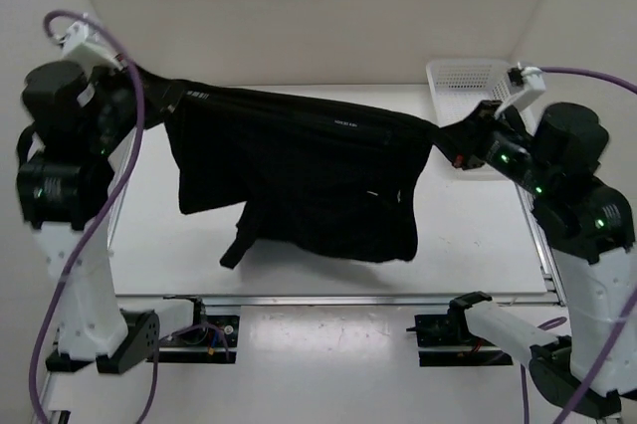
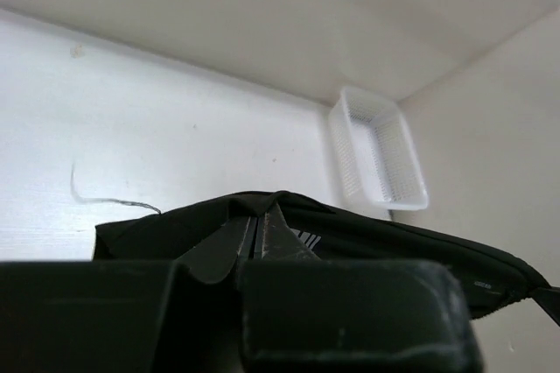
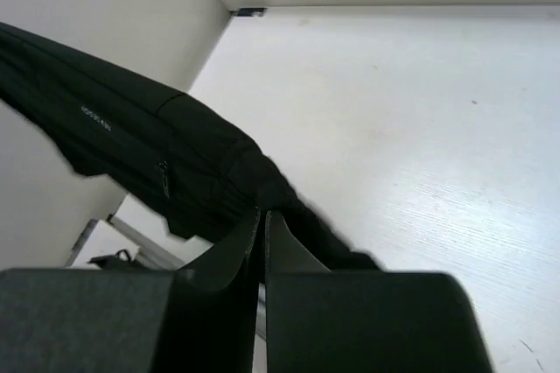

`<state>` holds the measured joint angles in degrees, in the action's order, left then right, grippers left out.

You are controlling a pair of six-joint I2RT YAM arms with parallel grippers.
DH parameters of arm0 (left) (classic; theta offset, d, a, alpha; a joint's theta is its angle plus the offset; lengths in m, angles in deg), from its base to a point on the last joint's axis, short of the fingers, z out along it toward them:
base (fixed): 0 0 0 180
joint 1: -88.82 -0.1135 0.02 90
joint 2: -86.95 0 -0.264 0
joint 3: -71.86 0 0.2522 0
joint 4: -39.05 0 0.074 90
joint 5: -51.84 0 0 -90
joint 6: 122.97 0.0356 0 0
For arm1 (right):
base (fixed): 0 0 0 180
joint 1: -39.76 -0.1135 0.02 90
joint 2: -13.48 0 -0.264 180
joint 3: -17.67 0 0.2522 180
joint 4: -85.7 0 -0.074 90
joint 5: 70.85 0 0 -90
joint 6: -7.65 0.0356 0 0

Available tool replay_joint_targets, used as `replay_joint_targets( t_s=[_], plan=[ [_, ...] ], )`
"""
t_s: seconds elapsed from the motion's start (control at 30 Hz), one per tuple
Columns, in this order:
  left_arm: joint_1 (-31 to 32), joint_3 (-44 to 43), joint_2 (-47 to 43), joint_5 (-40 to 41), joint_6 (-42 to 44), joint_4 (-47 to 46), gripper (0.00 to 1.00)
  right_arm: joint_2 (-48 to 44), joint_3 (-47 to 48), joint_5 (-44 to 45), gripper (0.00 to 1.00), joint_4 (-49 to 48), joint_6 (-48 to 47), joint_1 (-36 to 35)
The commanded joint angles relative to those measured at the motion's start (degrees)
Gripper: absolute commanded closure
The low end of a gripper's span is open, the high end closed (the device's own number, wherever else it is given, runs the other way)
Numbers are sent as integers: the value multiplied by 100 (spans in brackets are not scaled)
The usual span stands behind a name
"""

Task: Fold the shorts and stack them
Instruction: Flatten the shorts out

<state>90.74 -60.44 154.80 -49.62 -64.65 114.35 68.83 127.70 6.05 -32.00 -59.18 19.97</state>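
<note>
My left gripper [image 2: 260, 231] is pinched fully shut on the hem corner of one leg of the shorts [image 1: 299, 175]. In its wrist view the fingers meet with black cloth folded over the tips. My right gripper [image 3: 262, 220] is closed just as hard on one end of the waistband, where the fabric is drawn into a narrow rope running into the tips.

The white basket [image 1: 468, 76] is my marker. My right grip sits just on the near side of it, almost at its rim. My left grip is well away from it, across the table [image 1: 478, 235]. The shorts hang stretched between the two, one side edge uppermost and the rest draping down towards the surface. I cannot tell whether the lower edge touches it.

Both holds look like small bites on soft cloth. If I pull my arms further apart, one end could slide out and the whole garment would swing to the other side. The lower leg looks twisted, with a dark strip hanging below the lower edge. Laid down like that, I judge it would land creased and spoil the fold. The end near the basket worries me too, because a careless swing could drag cloth over the rim or nudge the basket.
</note>
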Motion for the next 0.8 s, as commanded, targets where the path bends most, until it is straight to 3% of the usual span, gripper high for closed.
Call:
replay_joint_targets(
  t_s=[0.0,0.1,0.17,0.2,0.27,0.3,0.37,0.4,0.43,0.5,0.53,0.6,0.67,0.73,0.77],
  plan=[
    [-103,173,1228,515,356,-80,90,702,-247,1379,100,149,-384,72],
    [-103,226,2150,461,408,-475,90,1485,-625,1687,100,-492,-489,72],
    [89,-97,2747,784,496,-634,90,2281,-697,1801,100,-1063,-595,151],
    [142,-308,3473,1073,575,-634,87,2583,-697,1872,100,-1248,-595,290],
    [143,-1331,4293,1129,680,-634,61,3651,-383,1943,95,-1496,-508,510],
    [143,-1825,5141,1129,681,-121,19,4023,246,1943,65,-1426,-420,572],
    [143,-3210,5815,1015,681,470,7,4834,847,1838,48,-980,-367,626],
    [195,-3376,6001,867,681,691,1,4932,1111,1838,37,-882,-288,626],
    [195,-3282,5942,865,742,684,1,4880,1113,1785,31,-881,-288,626],
    [195,-1959,5399,865,804,265,1,4722,851,1785,31,-881,-218,555],
    [195,-1388,4683,813,804,45,3,4461,476,1785,31,-881,-148,503],
    [309,224,3984,760,865,-440,17,4117,-96,1549,35,-976,-33,503],
    [388,1153,3131,760,796,-441,36,3450,-1247,1399,41,-1117,133,380],
    [573,2533,2439,532,725,-633,62,2749,-2056,1155,54,-1346,257,327],
    [669,2981,2234,479,664,-704,65,2527,-2782,1074,59,-1346,379,327]
  ],
)
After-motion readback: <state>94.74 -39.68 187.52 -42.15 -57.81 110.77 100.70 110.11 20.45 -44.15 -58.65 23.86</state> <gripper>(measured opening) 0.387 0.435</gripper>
